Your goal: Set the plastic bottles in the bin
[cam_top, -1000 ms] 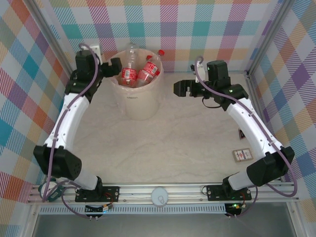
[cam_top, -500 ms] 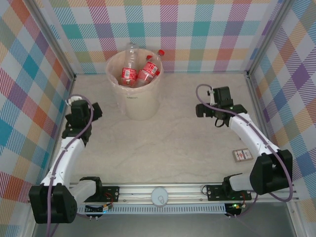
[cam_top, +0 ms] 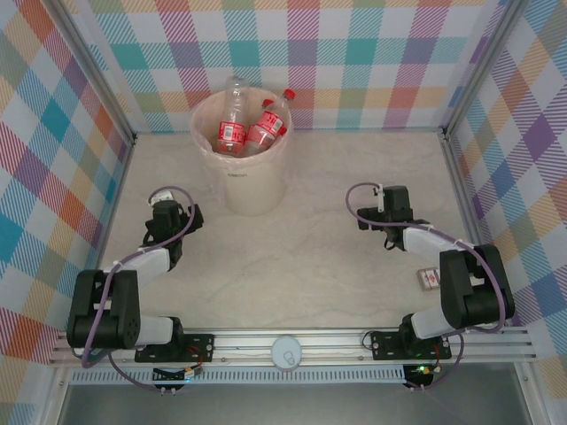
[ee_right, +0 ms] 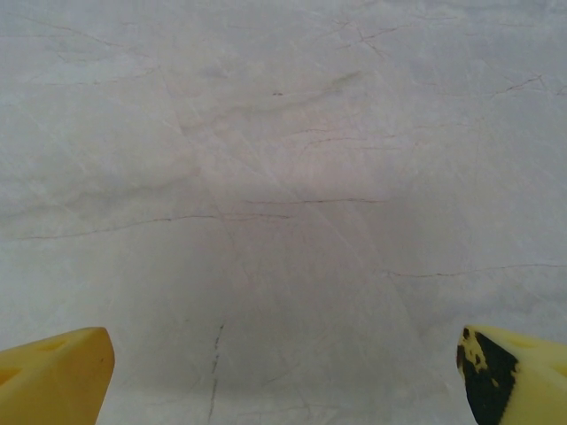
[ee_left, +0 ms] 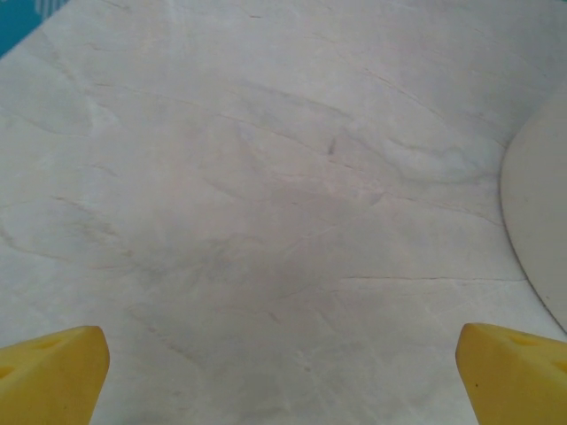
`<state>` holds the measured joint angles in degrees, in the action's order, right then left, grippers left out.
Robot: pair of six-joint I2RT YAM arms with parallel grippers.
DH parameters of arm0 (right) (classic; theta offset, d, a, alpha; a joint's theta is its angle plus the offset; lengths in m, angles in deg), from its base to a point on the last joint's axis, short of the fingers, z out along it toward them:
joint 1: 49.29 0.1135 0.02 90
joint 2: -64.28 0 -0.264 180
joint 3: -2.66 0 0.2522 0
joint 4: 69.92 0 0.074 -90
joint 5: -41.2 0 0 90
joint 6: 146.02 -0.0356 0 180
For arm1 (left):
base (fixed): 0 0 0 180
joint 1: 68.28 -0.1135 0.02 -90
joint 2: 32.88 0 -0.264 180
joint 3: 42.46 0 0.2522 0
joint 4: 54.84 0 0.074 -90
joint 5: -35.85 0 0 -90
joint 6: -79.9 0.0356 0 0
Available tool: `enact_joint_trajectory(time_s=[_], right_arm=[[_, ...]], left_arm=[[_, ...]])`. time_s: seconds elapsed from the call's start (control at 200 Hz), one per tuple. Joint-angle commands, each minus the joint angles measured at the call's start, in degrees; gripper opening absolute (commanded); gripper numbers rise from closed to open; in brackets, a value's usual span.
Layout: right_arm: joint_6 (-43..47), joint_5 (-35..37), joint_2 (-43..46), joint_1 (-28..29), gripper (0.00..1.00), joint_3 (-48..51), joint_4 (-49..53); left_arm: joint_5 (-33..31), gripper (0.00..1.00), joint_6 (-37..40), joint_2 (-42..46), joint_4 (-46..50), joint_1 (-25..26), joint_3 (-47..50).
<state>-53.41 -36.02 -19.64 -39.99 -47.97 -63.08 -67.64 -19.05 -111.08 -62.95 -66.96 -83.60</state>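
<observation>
The bottles point(cam_top: 232, 133) stand and lean inside the bin point(cam_top: 252, 190), which is near the far edge of the table point(cam_top: 310, 266), left of its middle. Two with red labels and one red cap rise above the rim. I judge them light, thin-walled and smooth, easy to crush or to let slip, so a hold across the labelled middle seems best. The left gripper point(cam_top: 189, 215) and the right gripper point(cam_top: 365, 220) both hang low over the table, jaws wide, holding nothing. The bin wall hides how many bottles lie deeper.
</observation>
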Motion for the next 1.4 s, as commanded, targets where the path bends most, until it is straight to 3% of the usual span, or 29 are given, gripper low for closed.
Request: enact_joint_trajectory(time_s=[0.0,0.215,0.41,0.53,0.695,0.745,0.8,1.395], right_arm=[[1.8,-1.6,0.0,-0.8,0.99,3.0,-13.1],[2.6,-5.5,-1.6,-1.3,0.99,6.1,-25.1],[2.0,-10.4,-0.8,-3.5,0.99,7.7,-26.9],[1.1,-13.3,-0.2,-5.2,0.99,9.6,-28.8],[-2.3,-17.4,-4.4,-9.1,0.99,14.1,-42.9],[-2.3,-18.4,-3.5,-9.4,0.99,13.1,-39.2],[-2.8,-19.3,-3.9,-10.0,0.99,13.0,-39.3],[-2.8,-19.5,-3.8,-10.2,0.99,13.0,-39.6]], left_arm=[[0.5,1.00,1.9,-2.2,-9.3,1.4,0.9],[-0.6,1.00,6.0,-3.5,-10.0,4.0,-0.1],[0.6,1.00,8.3,-4.5,-12.1,4.1,-0.2],[1.0,1.00,9.5,-6.9,-18.0,4.1,1.3],[1.6,1.00,9.6,-10.8,-25.8,4.0,3.7],[1.4,1.00,10.2,-13.2,-31.1,4.0,4.8],[2.0,1.00,9.7,-11.6,-25.9,3.9,3.8],[1.9,1.00,9.8,-12.3,-27.9,3.9,4.1]])
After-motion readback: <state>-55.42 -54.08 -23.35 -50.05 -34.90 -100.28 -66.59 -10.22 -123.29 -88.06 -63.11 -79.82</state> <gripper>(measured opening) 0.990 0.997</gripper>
